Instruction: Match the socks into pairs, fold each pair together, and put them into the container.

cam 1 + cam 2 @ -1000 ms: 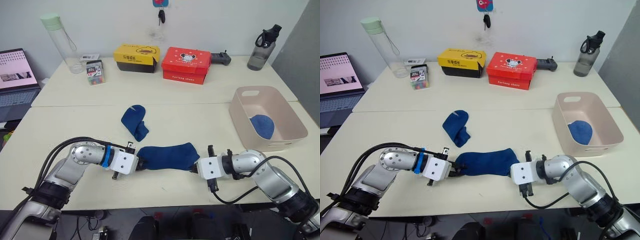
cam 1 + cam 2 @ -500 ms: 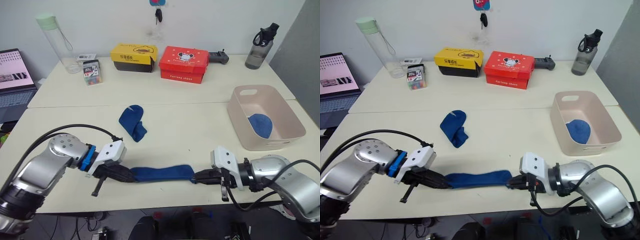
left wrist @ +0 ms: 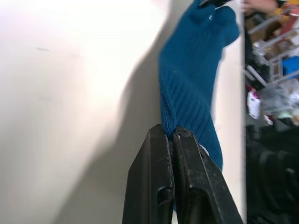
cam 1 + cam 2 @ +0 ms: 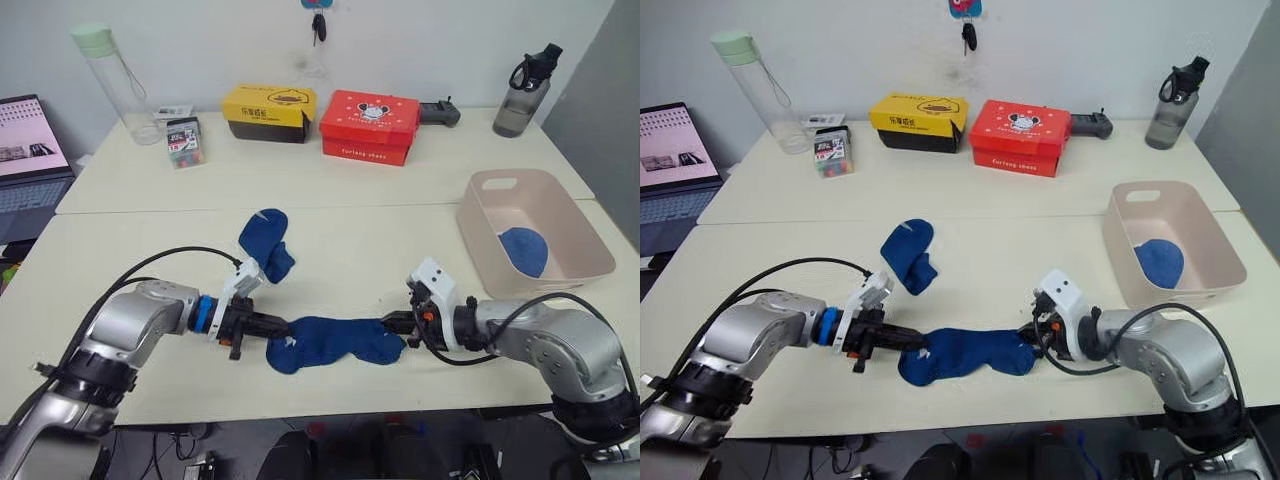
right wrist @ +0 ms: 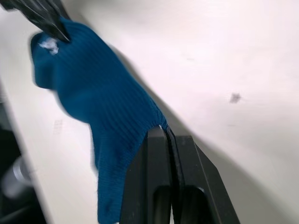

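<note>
While I watched the head cameras, both arms reached low over the near table (image 4: 360, 240), one at each end of a blue sock (image 4: 335, 342) lying slack near the front edge. My left gripper (image 4: 283, 327) was pinched shut on the sock's left end, and the left wrist view showed the two black fingers (image 3: 159, 186) pressed together with blue fabric caught between them. My right gripper (image 4: 392, 325) was clamped on the opposite end in the same way, its fingers (image 5: 161, 182) closed on the fabric. Another blue sock (image 4: 267, 242), folded over, lay farther back on the table, apart from the held one. The container (image 4: 583, 264) sat at the right side of the table with a blue bundle of socks (image 4: 525, 250) inside it.
</note>
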Controlling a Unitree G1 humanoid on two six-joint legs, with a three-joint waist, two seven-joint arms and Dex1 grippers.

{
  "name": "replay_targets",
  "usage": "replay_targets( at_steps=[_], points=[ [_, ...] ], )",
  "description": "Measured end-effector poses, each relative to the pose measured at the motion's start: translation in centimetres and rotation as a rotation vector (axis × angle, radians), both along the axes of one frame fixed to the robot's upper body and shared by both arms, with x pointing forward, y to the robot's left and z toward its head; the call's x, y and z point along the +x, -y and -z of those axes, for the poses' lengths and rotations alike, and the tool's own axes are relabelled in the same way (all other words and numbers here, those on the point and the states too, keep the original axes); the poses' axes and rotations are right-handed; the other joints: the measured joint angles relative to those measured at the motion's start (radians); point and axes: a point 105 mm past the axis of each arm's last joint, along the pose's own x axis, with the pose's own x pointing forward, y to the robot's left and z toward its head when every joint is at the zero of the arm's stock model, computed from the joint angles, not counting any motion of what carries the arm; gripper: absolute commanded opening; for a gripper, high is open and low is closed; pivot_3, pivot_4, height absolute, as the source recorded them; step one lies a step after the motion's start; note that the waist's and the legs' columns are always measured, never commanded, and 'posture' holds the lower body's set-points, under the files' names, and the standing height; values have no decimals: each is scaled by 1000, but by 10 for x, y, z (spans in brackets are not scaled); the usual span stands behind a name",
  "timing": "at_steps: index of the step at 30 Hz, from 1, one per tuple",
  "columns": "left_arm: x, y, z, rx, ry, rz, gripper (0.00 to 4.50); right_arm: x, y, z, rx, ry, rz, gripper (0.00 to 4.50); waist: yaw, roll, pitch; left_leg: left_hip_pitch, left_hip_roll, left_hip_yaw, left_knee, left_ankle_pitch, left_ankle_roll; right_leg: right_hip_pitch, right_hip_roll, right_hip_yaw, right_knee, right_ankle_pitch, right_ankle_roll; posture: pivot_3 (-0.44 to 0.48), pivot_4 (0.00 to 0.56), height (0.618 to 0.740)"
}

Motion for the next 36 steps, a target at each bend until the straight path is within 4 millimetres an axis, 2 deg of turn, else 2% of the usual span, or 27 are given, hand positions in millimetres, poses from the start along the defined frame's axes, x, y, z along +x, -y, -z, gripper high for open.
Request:
replay_targets(
  at_steps=[4,7,9,14,20,24,25,28,35,36],
  points=[
    [9,3,-1,5,55,-2,0,11,0,-8,5,65,12,885,0,0,0,-1,0,0,0,0,0,0,0,0,0,0,0,0,150,740],
    [10,3,-3,6,77,10,622,17,8,-15,0,119,34,1974,0,0,0,-1,0,0,0,0,0,-1,0,0,0,0,0,0,150,740],
    [11,-1,-9,-5,91,-5,1223,19,14,-20,11,142,57,2672,0,0,0,-1,0,-1,0,0,0,-1,0,0,0,0,0,0,150,740],
    [13,-22,-26,-37,129,-106,2660,13,30,-20,29,164,115,4324,0,0,0,-1,1,-1,0,0,0,-1,0,0,0,0,0,0,150,740],
    [-6,-20,-12,-38,58,-152,2660,-4,24,4,37,130,155,4324,0,0,0,-1,1,-1,0,0,0,0,0,0,1,0,0,0,150,740],
    [-8,-16,5,23,71,-201,2660,-6,20,19,18,113,217,4324,1,0,0,-1,0,0,0,0,0,0,0,1,1,0,0,0,150,740],
    [-8,-15,6,37,89,-207,2687,-6,23,21,6,117,232,4152,1,0,-1,0,0,0,0,0,0,0,0,1,1,0,0,0,150,740],
    [-7,-12,9,56,123,-226,2058,-6,25,23,-27,133,237,3406,4,1,-2,2,0,0,0,0,0,3,-1,1,0,0,0,0,150,740],
    [-17,-7,18,97,169,-184,55,-12,22,27,-54,137,168,1022,4,1,-4,4,0,0,-2,0,0,5,-1,1,-1,0,0,0,150,740],
    [-19,-6,19,97,164,-179,0,-14,21,28,-46,127,158,605,3,1,-4,4,0,0,-2,0,0,5,-1,1,-1,0,0,0,150,740]
  ],
)
